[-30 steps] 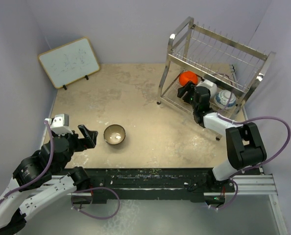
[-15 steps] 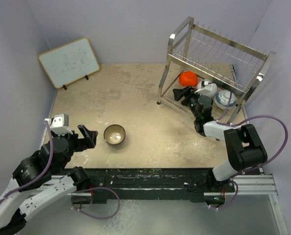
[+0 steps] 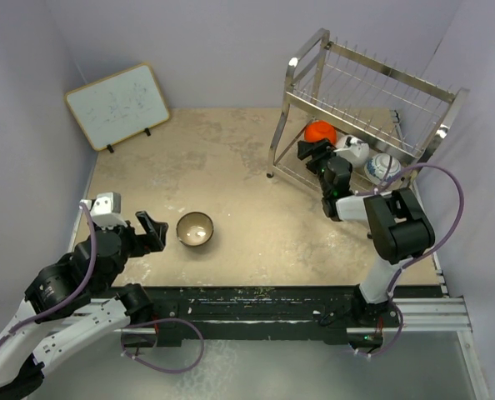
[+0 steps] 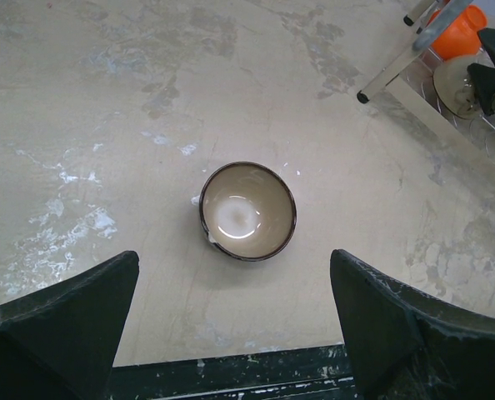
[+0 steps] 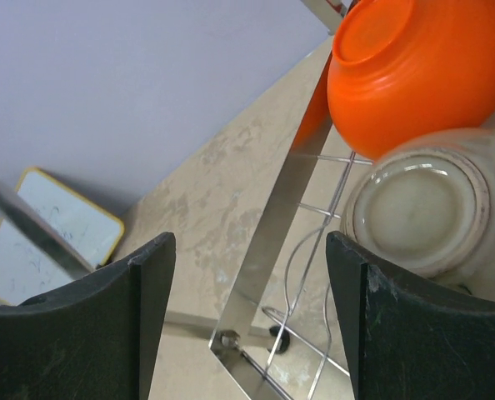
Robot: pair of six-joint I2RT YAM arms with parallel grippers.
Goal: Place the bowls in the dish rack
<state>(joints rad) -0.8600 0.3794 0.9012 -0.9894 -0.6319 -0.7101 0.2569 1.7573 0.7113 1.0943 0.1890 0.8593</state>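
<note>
The right gripper (image 3: 312, 150) was at the front of the dish rack (image 3: 372, 83), level with its lower tier, its jaws spread wide with nothing between them. Its fingers (image 5: 97, 333) framed the wrist view, and just ahead of them, clear of both, one of the rack's silver tubes ran slantwise. Beyond that tube, toward the finger on the right of that view, the orange-red bowl (image 5: 422, 67) sat tipped in the lower tier with its underside turned to the gripper. Just beneath it in that view, the white bowl (image 5: 421, 208) stood on edge among the wires, its foot ring facing the gripper; whether the two bowls touched could not be told. Seen from above, the blue-and-white bowl (image 3: 384, 167) lay in the same tier, farther from the gripper, past the white bowl. Well off beyond the gripper's other finger, the whiteboard (image 5: 43, 242) stood by the wall.

The left gripper (image 3: 152, 231) hung over the counter (image 3: 247, 167) close to its near edge, likewise wide open and empty. The tan-brown bowl (image 4: 247, 211) stood upright on the counter just ahead of this gripper, centred between its two fingers (image 4: 72, 321) and touching neither, pale inside facing up. The dish rack and the right gripper were well apart from it, far ahead and off to its right
</note>
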